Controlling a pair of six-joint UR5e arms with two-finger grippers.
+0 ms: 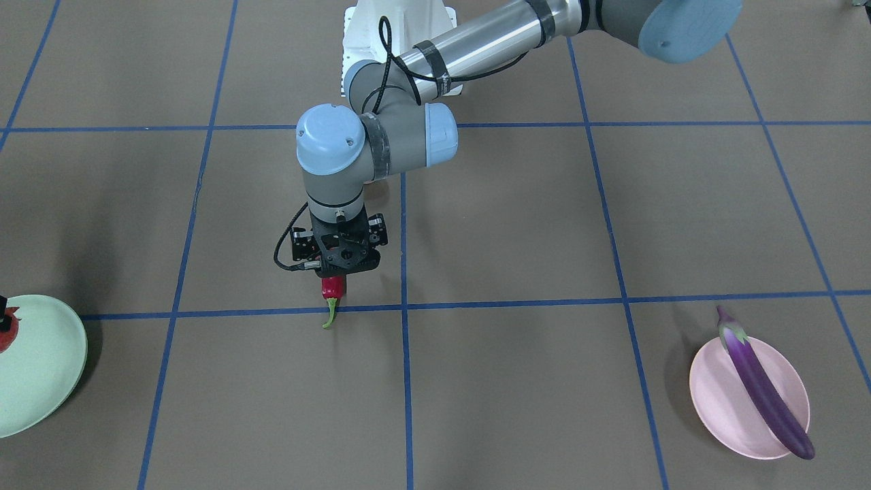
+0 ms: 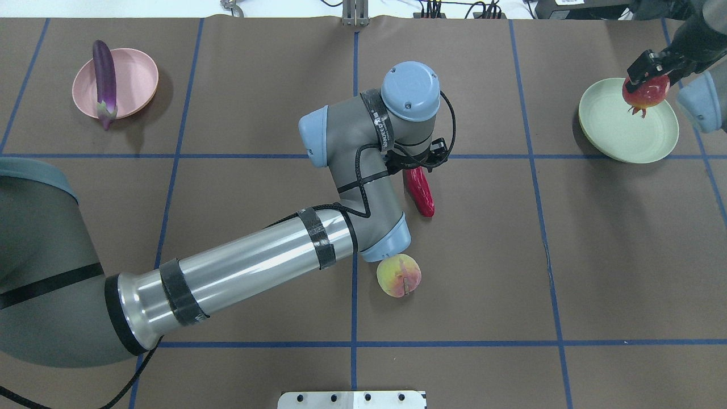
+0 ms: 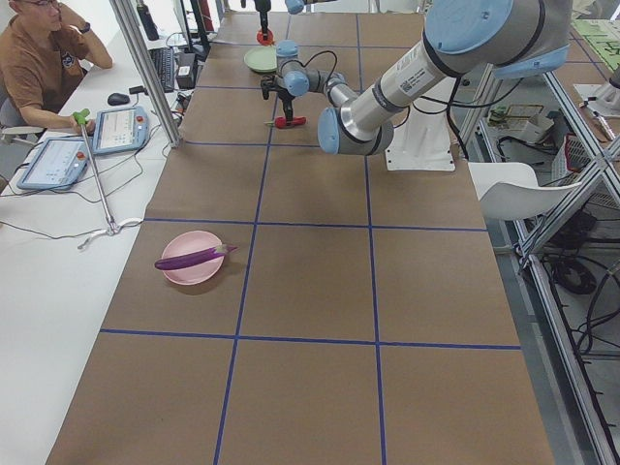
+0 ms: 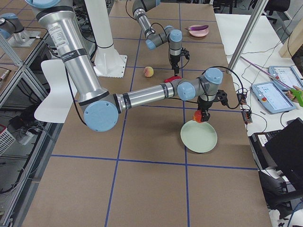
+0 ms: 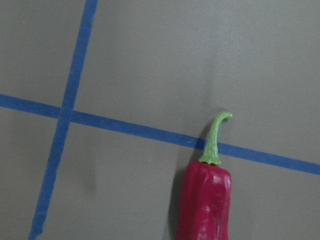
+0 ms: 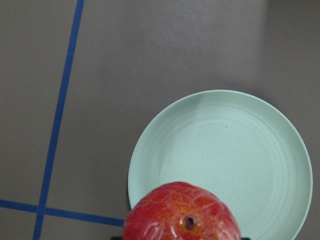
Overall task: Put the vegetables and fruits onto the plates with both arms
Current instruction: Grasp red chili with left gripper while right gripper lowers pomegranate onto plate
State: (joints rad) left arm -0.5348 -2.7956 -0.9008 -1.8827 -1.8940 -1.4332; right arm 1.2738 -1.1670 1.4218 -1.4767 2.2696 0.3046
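right gripper grasps pomegranate over mint plate; left gripper sits atop chili, cannot tell if clenched.

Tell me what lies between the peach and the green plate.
Only bare table crossed by blue tape, between peach and green plate, in the overhead view.

— What sort of place is this?
— A robotics lab: a brown-covered counter gridded with blue tape, aluminium framing beside it, and an operator seated at a white desk with two touchscreen pendants.
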